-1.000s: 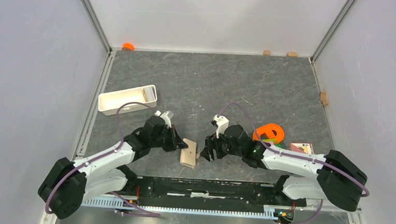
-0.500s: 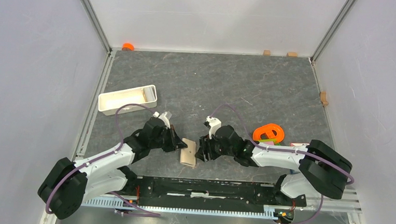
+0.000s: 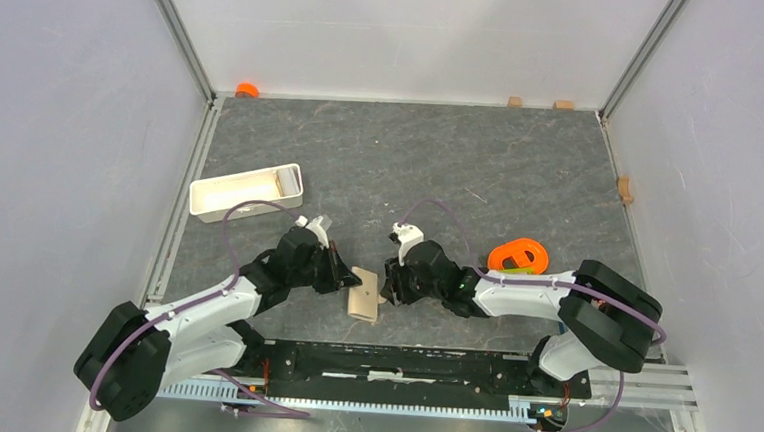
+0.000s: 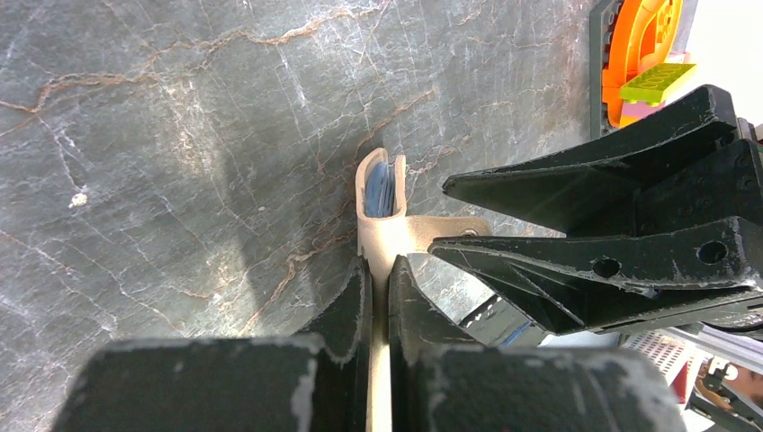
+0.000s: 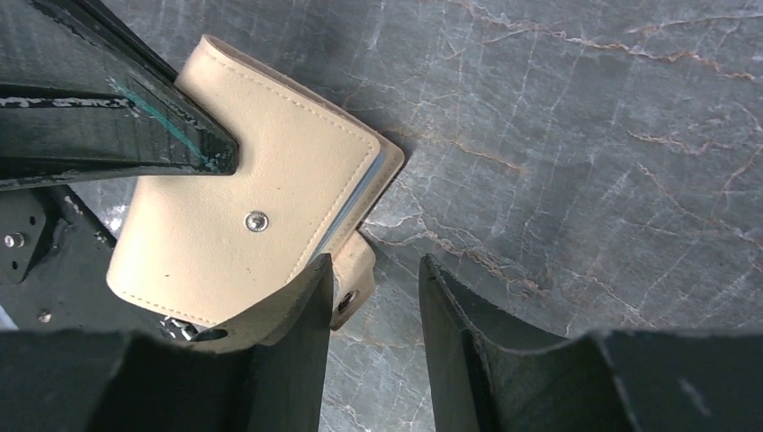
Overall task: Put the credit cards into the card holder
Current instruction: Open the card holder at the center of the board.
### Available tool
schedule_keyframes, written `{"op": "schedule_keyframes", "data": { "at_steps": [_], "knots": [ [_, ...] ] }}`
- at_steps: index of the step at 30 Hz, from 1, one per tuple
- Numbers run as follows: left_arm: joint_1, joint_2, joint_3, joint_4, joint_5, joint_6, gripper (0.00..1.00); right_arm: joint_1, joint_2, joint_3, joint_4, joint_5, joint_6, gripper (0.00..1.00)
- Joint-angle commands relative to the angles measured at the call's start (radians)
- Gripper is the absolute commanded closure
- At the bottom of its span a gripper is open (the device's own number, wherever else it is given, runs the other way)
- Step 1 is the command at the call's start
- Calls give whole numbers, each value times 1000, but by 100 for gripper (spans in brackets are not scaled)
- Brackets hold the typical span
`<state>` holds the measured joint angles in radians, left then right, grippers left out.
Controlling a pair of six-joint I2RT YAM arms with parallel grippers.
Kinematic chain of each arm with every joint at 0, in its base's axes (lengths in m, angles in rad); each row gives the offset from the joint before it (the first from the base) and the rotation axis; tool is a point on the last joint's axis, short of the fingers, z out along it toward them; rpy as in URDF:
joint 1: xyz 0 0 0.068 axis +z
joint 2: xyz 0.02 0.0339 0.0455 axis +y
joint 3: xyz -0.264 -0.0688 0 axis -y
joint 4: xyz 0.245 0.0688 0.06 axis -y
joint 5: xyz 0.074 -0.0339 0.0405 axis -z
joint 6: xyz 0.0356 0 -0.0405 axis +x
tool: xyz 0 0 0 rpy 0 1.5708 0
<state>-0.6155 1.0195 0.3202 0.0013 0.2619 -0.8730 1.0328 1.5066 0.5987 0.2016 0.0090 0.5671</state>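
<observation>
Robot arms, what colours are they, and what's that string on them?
The left arm and right arm have white tubes with chunky black joints. The string is a thin purple cable looping along each. Each ends in black, pointed fingers, scuffed at the edges.

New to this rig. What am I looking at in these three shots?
Two robot arms bolted to a grey table. The wide picture looks down from above; the other two come from cameras on each wrist. The left gripper is shut on the edge of a beige card holder, with blue showing inside it in the left wrist view. The right gripper is open, with the holder's snap tab between its fingers. Also on the table: a white tray and an orange ring.
</observation>
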Motion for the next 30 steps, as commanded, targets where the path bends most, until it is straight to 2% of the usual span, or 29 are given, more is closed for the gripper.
{"op": "schedule_keyframes", "data": {
  "at_steps": [1, 3, 4, 6, 7, 13, 15, 23, 30],
  "knots": [
    [-5, 10, -7, 26, -27, 4, 98, 13, 10, 24, -9, 68, -14, 56],
    [-4, 14, -7, 25, -30, 10, 97, 12, 21, 24, -5, 72, -12, 63],
    [-4, 14, -6, 23, -32, 16, 94, 12, 25, 23, 1, 65, -10, 71],
    [-5, 16, 7, -10, -52, 45, 85, 12, 23, 21, 13, 45, -10, 94],
    [-4, 12, 20, -55, -77, 67, 78, 13, 15, 22, 10, 42, -8, 100],
    [-5, -55, 95, -250, -207, 182, 36, 12, -110, -3, -17, 68, -9, 100],
    [-6, -72, 100, -270, -203, 184, 27, 12, -149, -10, -25, 66, -7, 100],
    [-78, -80, 113, -227, -124, 137, 9, 14, -225, -24, -24, 32, 11, 100],
    [-143, -23, 146, -190, -130, 146, 7, 15, -271, -25, -38, 42, 10, 100]
  ]
}}
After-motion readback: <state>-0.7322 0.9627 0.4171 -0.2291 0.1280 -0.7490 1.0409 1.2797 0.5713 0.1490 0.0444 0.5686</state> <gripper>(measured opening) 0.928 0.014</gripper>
